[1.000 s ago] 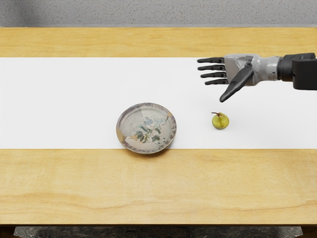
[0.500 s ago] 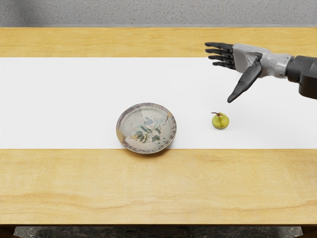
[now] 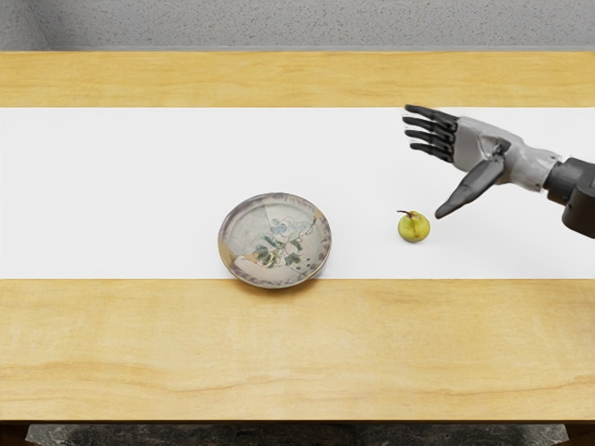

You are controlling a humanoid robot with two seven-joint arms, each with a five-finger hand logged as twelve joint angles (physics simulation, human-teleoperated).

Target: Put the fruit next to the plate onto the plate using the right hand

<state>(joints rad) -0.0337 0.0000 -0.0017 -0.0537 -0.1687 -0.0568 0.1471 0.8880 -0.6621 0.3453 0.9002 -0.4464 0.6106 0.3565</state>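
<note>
Support: light wooden table [image 3: 297,344], grain running left to right. A white strip [image 3: 139,186] lies flat across the middle, edge to edge, with bare wood showing in front and behind. On the strip: a round plate [image 3: 223,240] with floral decoration, near the front edge at centre. A small yellow-green pear [image 3: 414,227] lies to its right, apart from the plate, stem toward the upper left.

no readable text, labels, numbers or signs
</note>
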